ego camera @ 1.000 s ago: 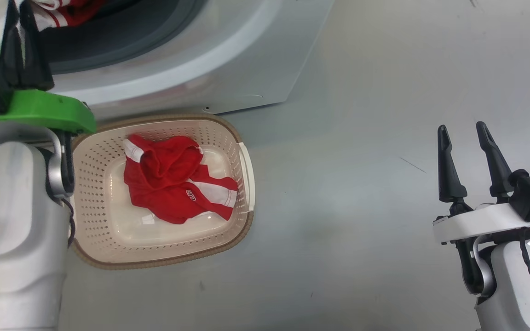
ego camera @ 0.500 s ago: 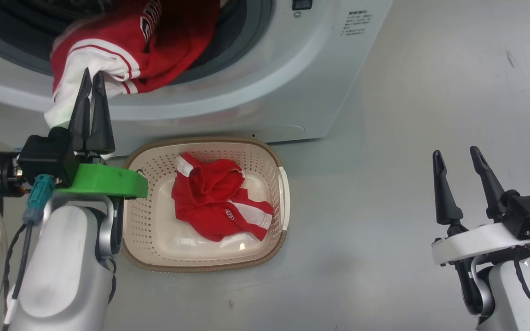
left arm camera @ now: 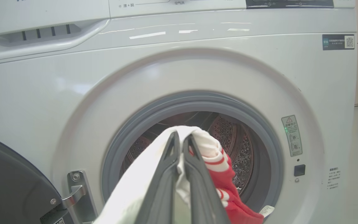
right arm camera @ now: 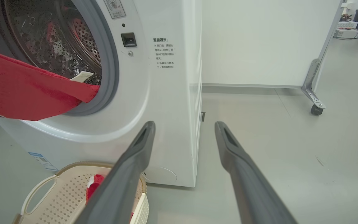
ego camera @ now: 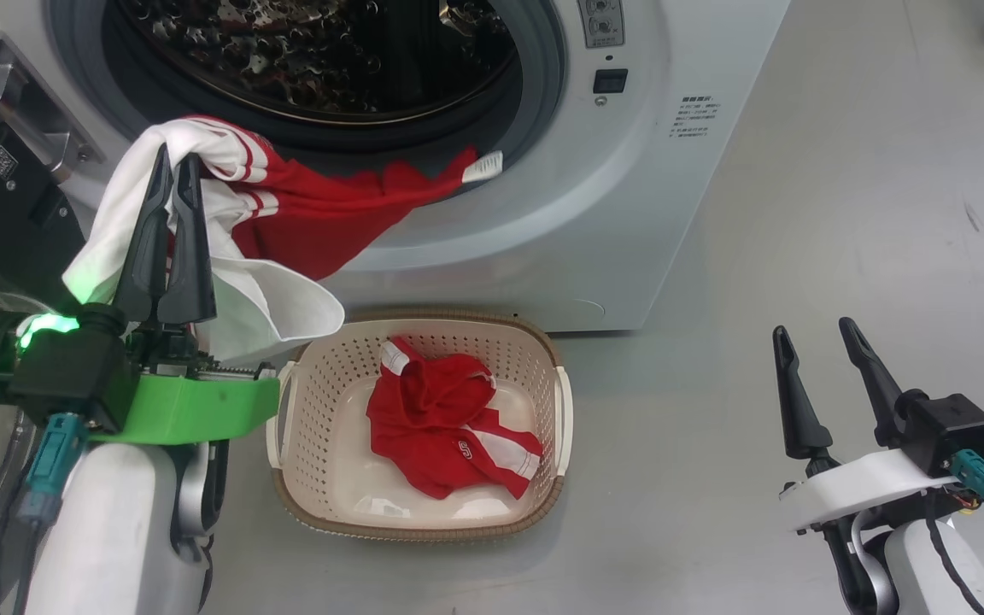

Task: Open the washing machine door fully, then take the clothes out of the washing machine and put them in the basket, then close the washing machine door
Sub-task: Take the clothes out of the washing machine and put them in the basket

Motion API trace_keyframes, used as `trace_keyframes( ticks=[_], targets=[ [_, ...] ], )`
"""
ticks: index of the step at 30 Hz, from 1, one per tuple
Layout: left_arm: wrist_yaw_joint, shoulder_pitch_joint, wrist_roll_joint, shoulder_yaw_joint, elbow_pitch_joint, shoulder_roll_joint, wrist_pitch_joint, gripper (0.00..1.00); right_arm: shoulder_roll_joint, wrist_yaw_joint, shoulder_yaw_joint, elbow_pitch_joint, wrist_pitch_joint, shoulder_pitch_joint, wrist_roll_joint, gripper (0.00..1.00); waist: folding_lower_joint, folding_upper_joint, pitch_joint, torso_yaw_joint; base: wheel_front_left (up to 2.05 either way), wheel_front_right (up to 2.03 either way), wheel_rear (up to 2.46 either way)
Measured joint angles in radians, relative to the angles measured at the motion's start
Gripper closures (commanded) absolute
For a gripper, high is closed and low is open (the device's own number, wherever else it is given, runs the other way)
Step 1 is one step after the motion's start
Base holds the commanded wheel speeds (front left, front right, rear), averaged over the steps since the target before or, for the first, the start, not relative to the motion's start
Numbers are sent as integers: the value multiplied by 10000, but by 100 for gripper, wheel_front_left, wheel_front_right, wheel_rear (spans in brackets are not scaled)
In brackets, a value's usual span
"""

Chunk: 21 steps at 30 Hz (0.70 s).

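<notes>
Right now | left gripper pinched shut on red-and-white garment trailing out of washing machine mouth | red shorts lying in basket | right gripper spread wide, empty.

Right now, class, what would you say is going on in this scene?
The left gripper is shut on a red and white garment that trails out of the washing machine. Another red garment lies in the basket. The door stands open. The right gripper is open, holding nothing.
</notes>
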Motion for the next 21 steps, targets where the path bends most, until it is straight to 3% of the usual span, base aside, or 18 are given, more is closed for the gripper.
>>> trace_keyframes(
  ticks=[5,21],
  targets=[
    [2,597,12,67,-274,161,104,100,102,75,150,-151,113,14,4,0,0,0,-177,-10,0,0,0],
    [-176,1563,-550,-439,1250,-65,1012,100,270,84,339,-556,176,-19,27,0,0,1,429,-779,0,0,0]
  ],
)
